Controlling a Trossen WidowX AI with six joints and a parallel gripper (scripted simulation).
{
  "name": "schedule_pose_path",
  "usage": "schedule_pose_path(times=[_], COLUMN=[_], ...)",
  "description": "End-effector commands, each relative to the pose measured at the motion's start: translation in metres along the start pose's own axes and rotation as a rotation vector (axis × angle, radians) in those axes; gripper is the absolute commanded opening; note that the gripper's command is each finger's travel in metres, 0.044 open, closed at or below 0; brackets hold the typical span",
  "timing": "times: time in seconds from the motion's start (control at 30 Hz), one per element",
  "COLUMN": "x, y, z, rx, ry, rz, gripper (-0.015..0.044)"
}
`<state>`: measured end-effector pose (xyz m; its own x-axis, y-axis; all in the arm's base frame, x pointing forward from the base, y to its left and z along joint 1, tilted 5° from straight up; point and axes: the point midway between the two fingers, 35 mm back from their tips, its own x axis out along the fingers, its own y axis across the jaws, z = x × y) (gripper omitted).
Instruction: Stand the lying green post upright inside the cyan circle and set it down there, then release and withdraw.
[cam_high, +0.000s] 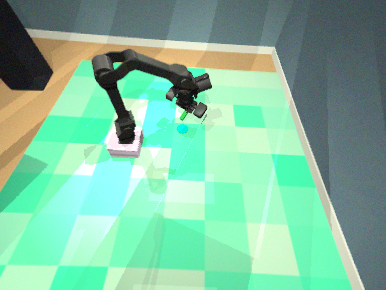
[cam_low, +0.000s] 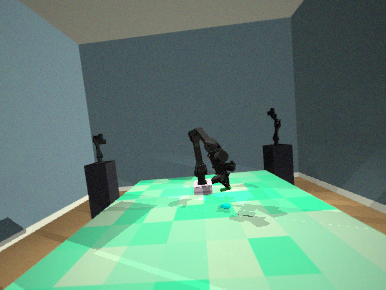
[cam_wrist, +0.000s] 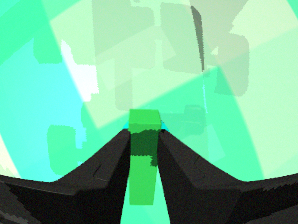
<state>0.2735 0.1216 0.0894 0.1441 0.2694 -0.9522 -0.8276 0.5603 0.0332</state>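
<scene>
The green post (cam_high: 183, 115) (cam_low: 226, 189) (cam_wrist: 144, 118) is held between the fingertips of my gripper (cam_high: 186, 111) (cam_wrist: 143, 136), which is shut on it. The post slants in the top view and looks close to level in the exterior view. In the wrist view its one end face is beyond the fingertips and its body runs back between them. The cyan circle (cam_high: 182, 129) (cam_low: 225, 206) (cam_wrist: 164, 126) lies flat on the table. In the top view it is just below the post in the picture. In the wrist view the post and fingers hide most of it.
The arm's pale pink base block (cam_high: 124, 148) (cam_low: 203, 190) stands on the green checkered table to the left of the circle. Shadows of the arm fall on the table near the circle. Dark pedestals (cam_low: 102, 187) (cam_low: 278, 162) with smaller arms stand beyond the table.
</scene>
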Motion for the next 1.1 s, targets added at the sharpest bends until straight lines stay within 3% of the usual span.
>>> schedule_pose_path(times=[0.0,1.07], x=[0.002,0.011], y=[0.0,-0.011], z=[0.0,0.002], rx=[0.006,0.051], ry=[-0.035,-0.27], rz=[0.012,0.051], gripper=[0.0023,0.0023])
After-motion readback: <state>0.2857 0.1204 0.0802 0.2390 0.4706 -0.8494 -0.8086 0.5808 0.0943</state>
